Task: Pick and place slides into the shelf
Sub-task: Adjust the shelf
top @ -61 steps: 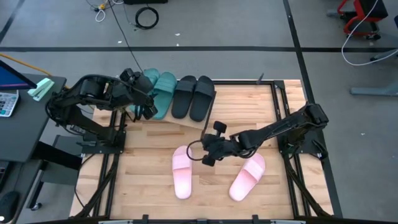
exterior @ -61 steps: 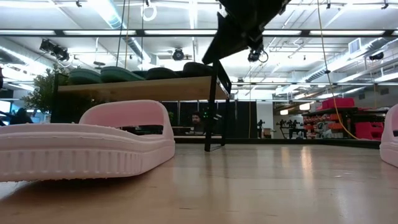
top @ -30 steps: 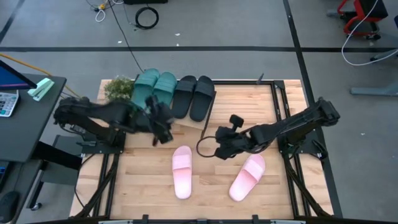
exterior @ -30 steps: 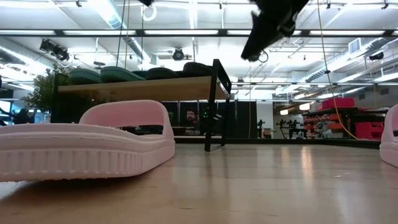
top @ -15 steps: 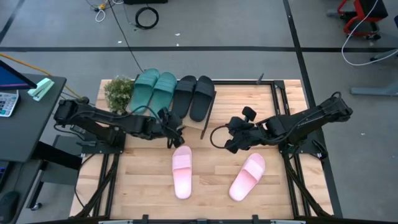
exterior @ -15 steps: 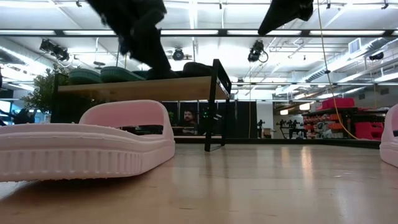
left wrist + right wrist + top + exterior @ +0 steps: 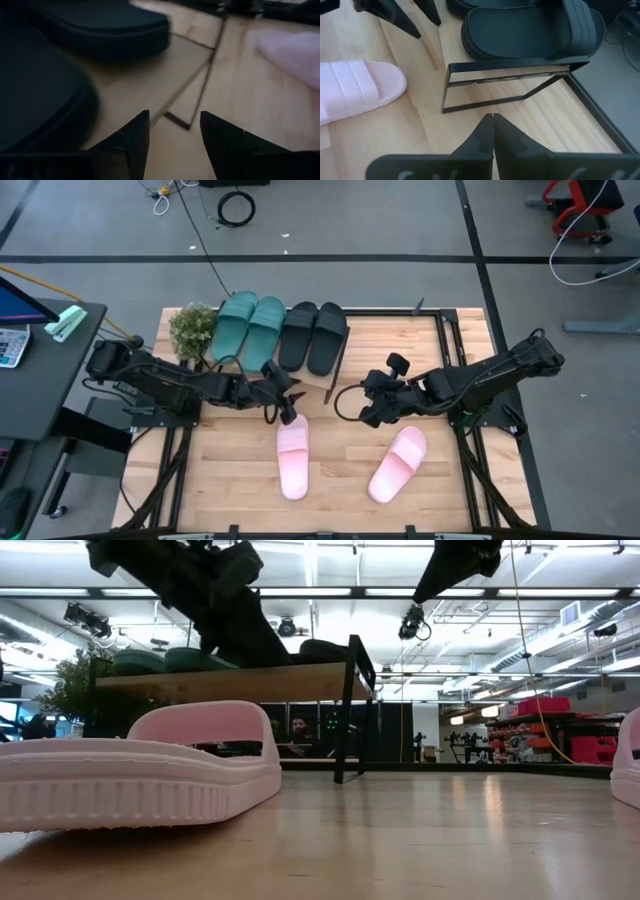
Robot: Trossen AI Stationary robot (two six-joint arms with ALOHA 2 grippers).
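Note:
Two light pink slides lie sole-down on the table: one (image 7: 292, 458) near the middle, also close up in the low view (image 7: 140, 770), the other (image 7: 398, 463) to its right. Two teal slides (image 7: 250, 328) and two black slides (image 7: 311, 337) sit on the shelf's top board (image 7: 230, 681) at the far left. My left gripper (image 7: 284, 405) (image 7: 172, 117) is open, in the air just past the left pink slide's far end, in front of the shelf. My right gripper (image 7: 368, 412) (image 7: 492, 117) is shut, in the air between shelf and right pink slide.
A small green plant (image 7: 190, 328) stands at the shelf's left end. The shelf's black frame leg (image 7: 510, 82) stands on the table just ahead of my right gripper. Bare wooden table (image 7: 345, 475) lies between the two pink slides. Beyond the table edges is grey floor.
My left gripper has come down from above the teal slides toward the table's middle and near edge, ending over the left pink slide's far end. My right gripper has drawn back toward the table's right edge. No slide has moved.

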